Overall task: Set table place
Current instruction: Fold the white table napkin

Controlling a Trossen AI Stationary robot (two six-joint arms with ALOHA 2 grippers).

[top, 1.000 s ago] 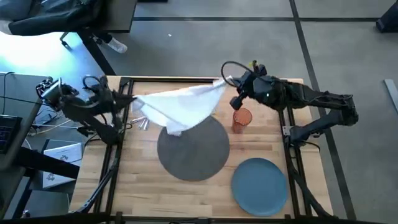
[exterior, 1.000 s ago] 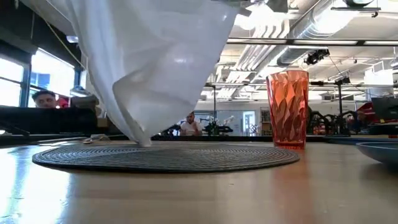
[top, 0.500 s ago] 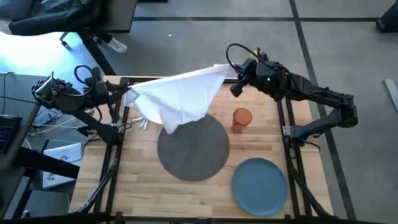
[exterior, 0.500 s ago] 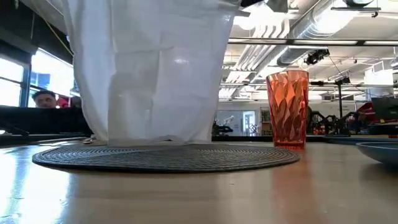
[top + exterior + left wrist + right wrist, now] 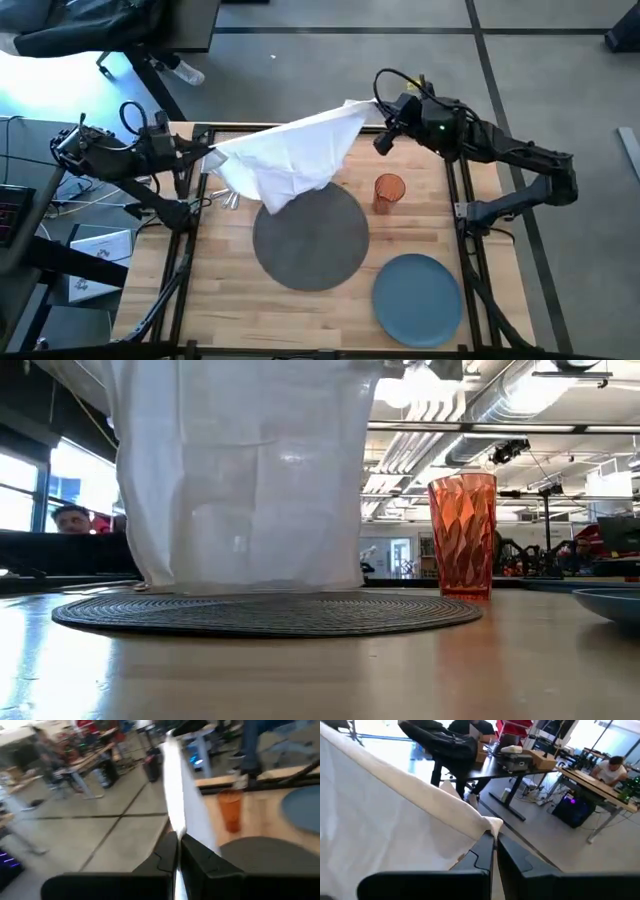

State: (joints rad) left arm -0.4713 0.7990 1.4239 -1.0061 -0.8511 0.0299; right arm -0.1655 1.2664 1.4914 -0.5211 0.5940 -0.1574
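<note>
- The place [image 5: 310, 238], a round dark grey woven mat, lies flat near the middle of the counter [image 5: 220, 300], a light plank top with a thin black frame.
- In the low view the place [image 5: 265, 612] spreads wide across the counter [image 5: 300, 680], its weave showing as fine rings.
- A white cloth [image 5: 290, 160] hangs stretched above the far part of the place, sagging in the middle; seen from the low camera, the cloth [image 5: 240, 470] drops like a curtain with its lower edge at or just above the far rim of the mat.
- The left tool [image 5: 207, 155] pinches one corner of the cloth at the far left edge of the counter; in its wrist view the two dark fingers [image 5: 167, 857] stand closed on the thin white edge [image 5: 175, 795].
- The right tool [image 5: 377, 125] pinches the opposite corner over the far edge of the counter; its wrist view shows the fingers [image 5: 485, 847] shut on the cloth [image 5: 395, 820].
- An orange ribbed tumbler [image 5: 388, 192] stands upright just beside the place on its right, apart from the cloth.
- A smooth round blue plate [image 5: 417, 298] rests on the near right part of the counter, close to the mat.
- Some cutlery [image 5: 231, 200] shows under the cloth's left part, too small to tell apart.
- People sit in the room beyond.
</note>
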